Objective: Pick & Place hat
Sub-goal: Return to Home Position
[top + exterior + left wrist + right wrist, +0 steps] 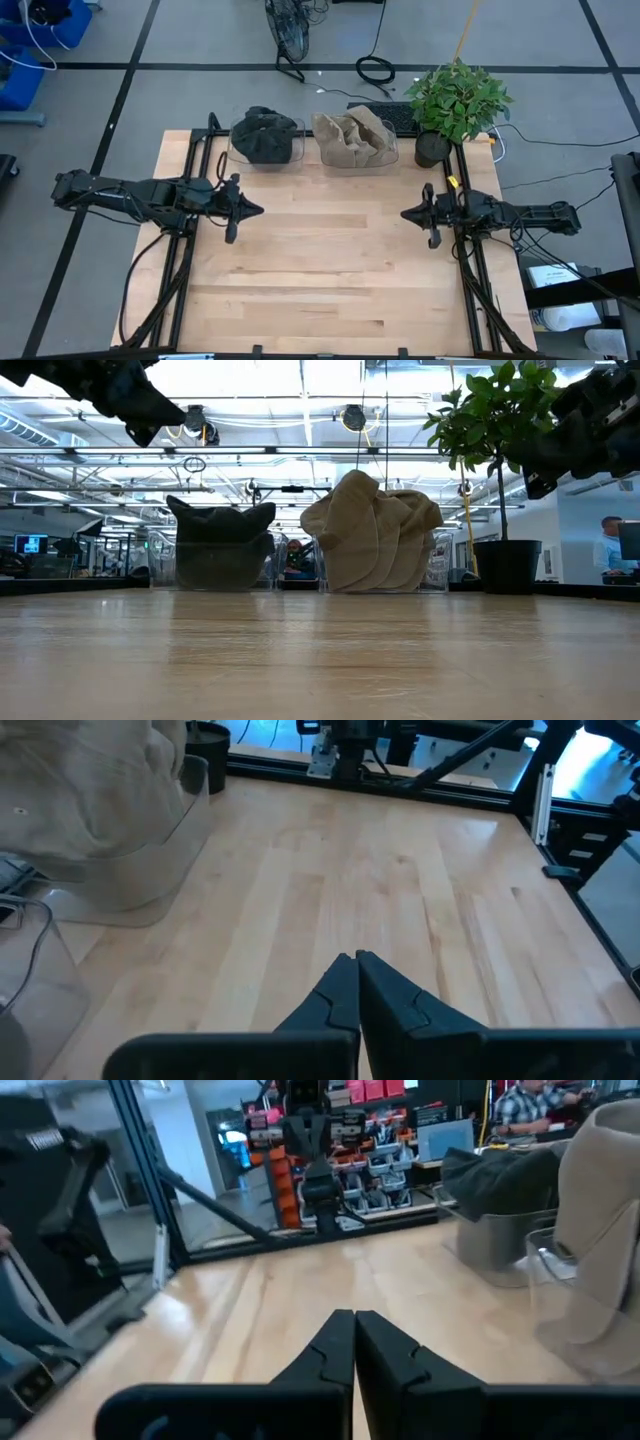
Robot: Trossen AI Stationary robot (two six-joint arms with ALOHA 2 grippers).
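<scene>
A dark hat (265, 135) fills a clear bin at the table's far edge, and a heap of tan hats (352, 138) fills a second clear bin to its right. Both show in the low view, the dark hat (222, 525) and the tan hats (372, 530) rising above the bins' rims. My left gripper (258, 210) hovers shut over the table's left part, pointing right, with nothing in it (357, 960). My right gripper (405, 213) hovers shut over the right part, pointing left, also with nothing in it (353, 1317).
A potted plant (455, 100) stands at the far right corner next to the tan hats' bin. Bare wooden table (330, 270) lies between and in front of the grippers. Black frame rails (480, 280) run along both sides. A person (612, 540) is in the room beyond.
</scene>
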